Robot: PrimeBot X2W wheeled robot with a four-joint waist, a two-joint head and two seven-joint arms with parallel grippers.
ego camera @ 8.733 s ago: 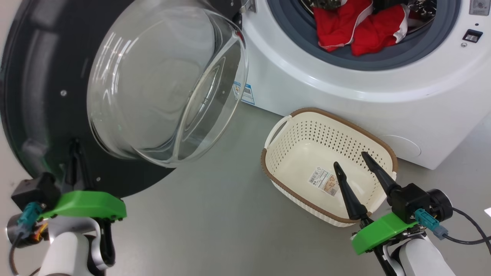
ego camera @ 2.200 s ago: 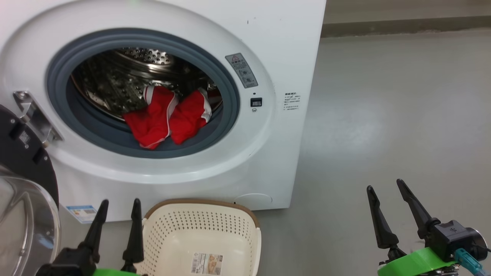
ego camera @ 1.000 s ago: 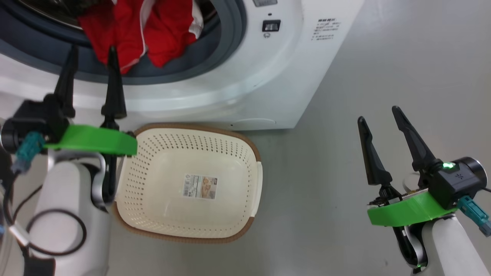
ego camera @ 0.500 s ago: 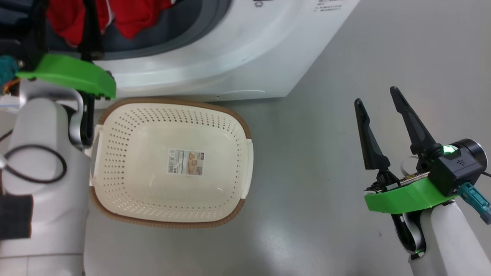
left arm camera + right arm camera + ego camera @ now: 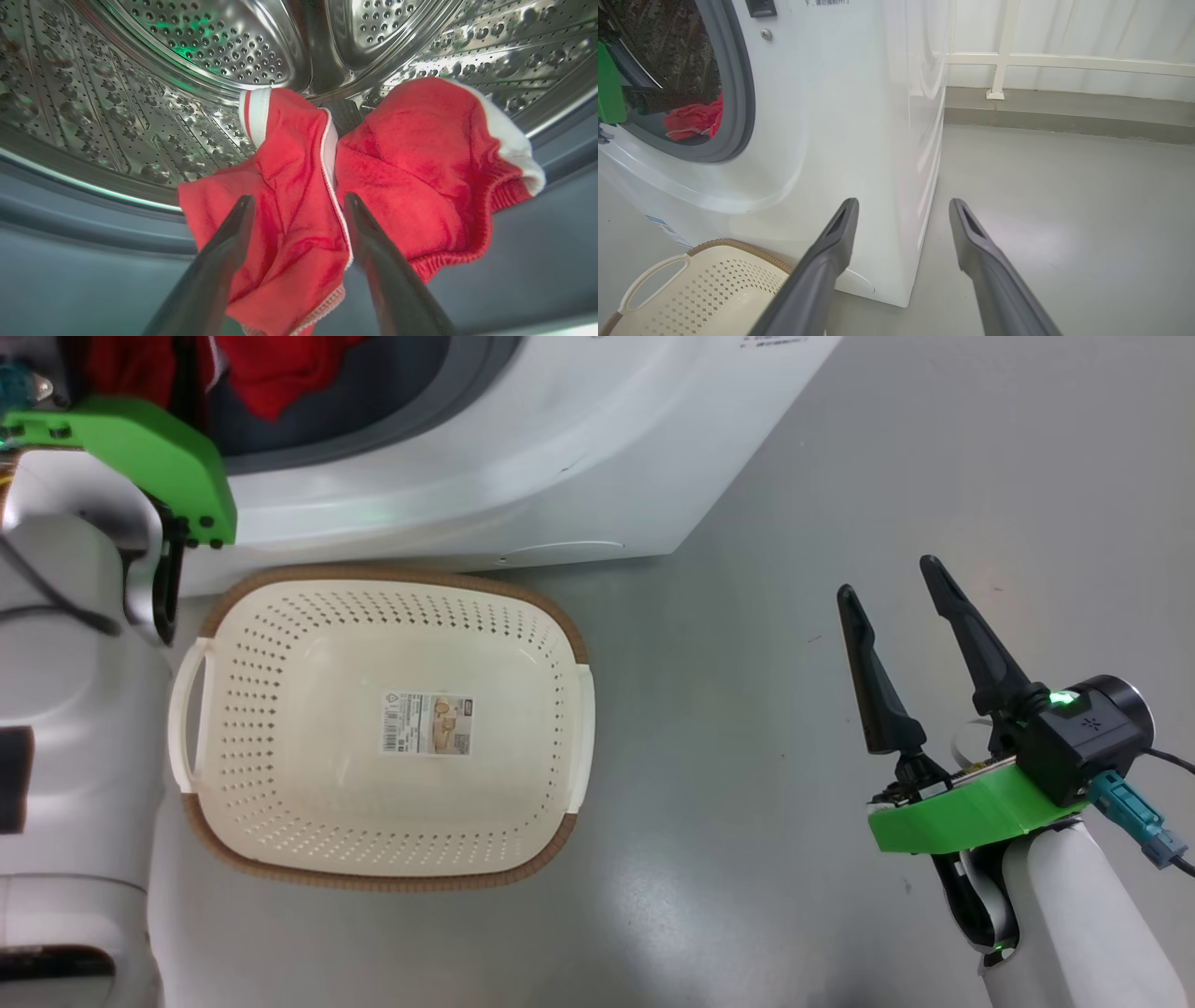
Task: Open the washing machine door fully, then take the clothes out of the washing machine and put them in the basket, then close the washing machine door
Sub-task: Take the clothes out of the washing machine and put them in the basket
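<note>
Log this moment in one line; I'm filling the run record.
left pincer: open, at clothes inside washing machine | right pincer: open, over floor | basket: no clothes yet | grasp: not yet made

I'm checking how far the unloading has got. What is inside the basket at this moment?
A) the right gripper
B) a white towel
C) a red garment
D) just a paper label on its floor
D: in the head view the basket holds just the paper label on its floor, while the left wrist view shows the red clothes lying in the drum.
</note>
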